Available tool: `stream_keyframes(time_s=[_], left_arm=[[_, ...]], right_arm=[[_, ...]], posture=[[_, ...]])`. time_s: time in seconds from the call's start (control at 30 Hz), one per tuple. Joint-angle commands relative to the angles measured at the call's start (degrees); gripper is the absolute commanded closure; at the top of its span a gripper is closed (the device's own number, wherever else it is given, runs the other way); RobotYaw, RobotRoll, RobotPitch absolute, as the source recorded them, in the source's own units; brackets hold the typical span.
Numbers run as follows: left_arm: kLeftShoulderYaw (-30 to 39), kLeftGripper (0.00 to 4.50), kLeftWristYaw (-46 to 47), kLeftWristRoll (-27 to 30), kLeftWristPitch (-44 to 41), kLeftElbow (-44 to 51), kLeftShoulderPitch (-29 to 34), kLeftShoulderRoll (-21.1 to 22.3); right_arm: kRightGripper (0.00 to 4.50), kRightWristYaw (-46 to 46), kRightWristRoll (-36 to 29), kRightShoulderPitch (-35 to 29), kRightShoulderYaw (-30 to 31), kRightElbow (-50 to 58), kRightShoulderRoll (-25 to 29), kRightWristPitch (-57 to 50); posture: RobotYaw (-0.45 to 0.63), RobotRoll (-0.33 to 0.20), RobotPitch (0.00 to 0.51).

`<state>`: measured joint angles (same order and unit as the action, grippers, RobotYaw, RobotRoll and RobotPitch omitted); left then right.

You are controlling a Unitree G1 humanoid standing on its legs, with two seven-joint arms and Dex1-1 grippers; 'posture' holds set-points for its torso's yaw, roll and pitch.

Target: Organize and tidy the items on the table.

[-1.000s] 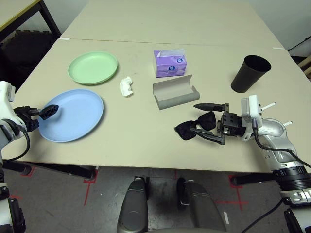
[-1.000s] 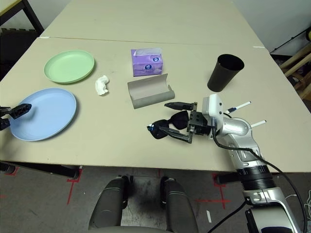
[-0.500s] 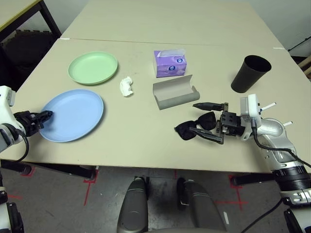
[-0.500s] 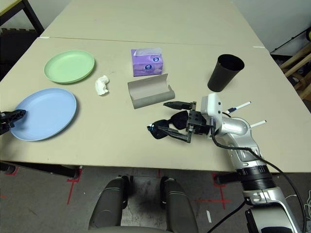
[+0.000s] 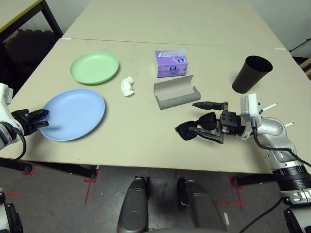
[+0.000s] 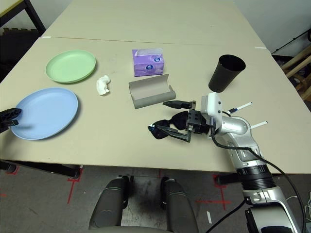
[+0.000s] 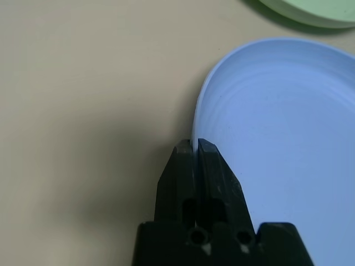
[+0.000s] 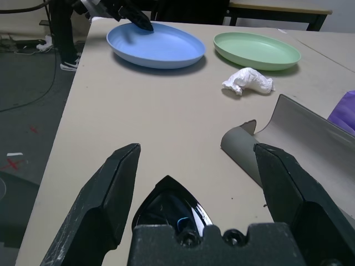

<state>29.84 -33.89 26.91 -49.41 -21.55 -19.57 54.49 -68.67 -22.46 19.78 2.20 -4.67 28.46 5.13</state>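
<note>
Left gripper (image 5: pixel 41 114), two black fingers, is pinched shut on the near-left rim of the round light blue plate (image 5: pixel 75 113); in the left wrist view the fingers (image 7: pixel 188 172) meet with the rim edge between their tips. That plate lies at the left front of the large pale beige matte table (image 5: pixel 136 141). Just behind it sits the round pale green plate (image 5: pixel 94 67), not touching it. A crumpled white tissue (image 5: pixel 127 86) lies to the right of the green plate, apart from both plates. The purple tissue box (image 5: pixel 170 63) stands mid-table, and just in front of it lies the grey oblong glasses case (image 5: pixel 176 91), open side facing up. A black tapered cup (image 5: pixel 250 74) stands upright toward the right rear. Right gripper (image 5: pixel 203 118) points level toward the left with its fingers spread wide, one on each side of the black sunglasses (image 5: pixel 195 126) lying on the table; it grips nothing, and contact with the sunglasses cannot be judged.
</note>
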Motion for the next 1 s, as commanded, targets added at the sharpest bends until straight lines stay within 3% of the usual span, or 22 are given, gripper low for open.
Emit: stream_keyframes(time_s=[0.03, 0.3, 0.63, 1.0], left_arm=[[1.07, 4.46, -0.07, 1.2, -2.14, -1.19, -0.22, -1.01], [2.89, 4.46, 0.01, 3.16, -4.53, 0.43, -0.95, -1.73], [2.39, 4.46, 2.49, 3.56, -3.98, 2.0, -6.31, -3.85], [-2.15, 4.46, 5.35, -1.3, 4.38, -10.06, -18.22, -4.34]], right_arm=[[0.0, 0.31, 0.58, 0.02, 0.8, 0.61, 0.14, -0.33], [0.0, 0.54, 0.74, 0.07, 0.91, 0.61, 0.15, -0.33], [0.0, 0.75, 0.96, 0.37, 1.13, 0.11, -0.04, 0.04], [0.0, 1.6, 0.99, -0.25, 1.52, 1.0, -0.39, -0.03]], posture=[[0.15, 0.0, 0.151], [0.15, 0.0, 0.152], [0.15, 0.0, 0.149], [0.15, 0.0, 0.149]])
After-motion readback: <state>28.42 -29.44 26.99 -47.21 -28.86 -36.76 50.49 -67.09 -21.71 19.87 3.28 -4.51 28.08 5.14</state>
